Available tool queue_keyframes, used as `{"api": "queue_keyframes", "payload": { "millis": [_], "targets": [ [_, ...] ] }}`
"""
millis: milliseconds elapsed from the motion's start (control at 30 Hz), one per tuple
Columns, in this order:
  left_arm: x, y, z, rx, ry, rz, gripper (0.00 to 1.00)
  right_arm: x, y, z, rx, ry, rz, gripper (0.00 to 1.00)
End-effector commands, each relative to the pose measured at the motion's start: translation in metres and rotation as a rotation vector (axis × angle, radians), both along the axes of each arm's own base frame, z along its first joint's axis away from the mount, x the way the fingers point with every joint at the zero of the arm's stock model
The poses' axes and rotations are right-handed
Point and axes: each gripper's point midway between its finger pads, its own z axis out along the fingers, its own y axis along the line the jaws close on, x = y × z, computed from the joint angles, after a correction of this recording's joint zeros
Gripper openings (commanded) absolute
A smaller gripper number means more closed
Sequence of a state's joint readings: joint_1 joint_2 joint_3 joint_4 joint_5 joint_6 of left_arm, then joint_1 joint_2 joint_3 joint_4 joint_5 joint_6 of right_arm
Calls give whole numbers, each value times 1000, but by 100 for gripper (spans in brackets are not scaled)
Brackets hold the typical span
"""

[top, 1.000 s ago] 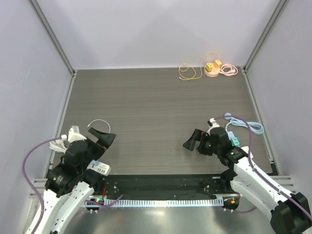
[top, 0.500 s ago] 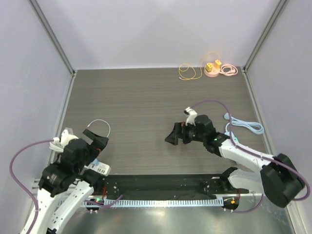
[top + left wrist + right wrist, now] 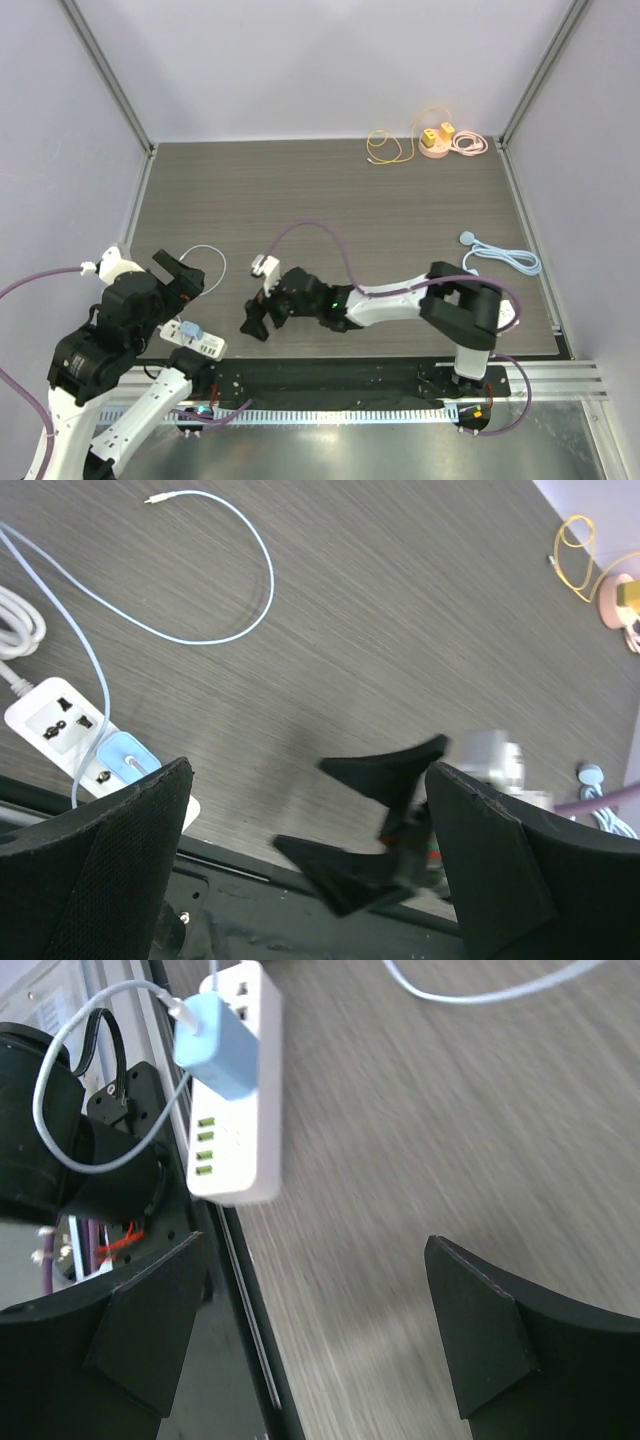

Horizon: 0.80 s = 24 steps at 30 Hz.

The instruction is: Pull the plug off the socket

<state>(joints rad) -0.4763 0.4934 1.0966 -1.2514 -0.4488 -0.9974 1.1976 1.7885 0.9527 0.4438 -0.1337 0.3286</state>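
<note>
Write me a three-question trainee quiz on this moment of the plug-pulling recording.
1. True or false: the plug is still seated in the strip.
2. What colour is the plug? A blue; B yellow; C pink.
3. Fill in: the right pincer, reaching toward the strip, is ____ (open or shut).

Key: 1 true; 2 A; 3 open, with nothing between its fingers.
</note>
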Motion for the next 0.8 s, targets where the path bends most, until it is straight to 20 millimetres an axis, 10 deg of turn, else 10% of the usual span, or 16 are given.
{"api": "queue_keyframes", "payload": {
  "millis": [0, 767],
  "targets": [
    [-8, 2, 6, 3, -28, -33, 100, -3, 49, 30, 92, -144, -16, 94],
    [-9, -3, 17, 27, -108, -116, 100, -53, 111, -34, -114, -261, 70, 83]
  ]
}}
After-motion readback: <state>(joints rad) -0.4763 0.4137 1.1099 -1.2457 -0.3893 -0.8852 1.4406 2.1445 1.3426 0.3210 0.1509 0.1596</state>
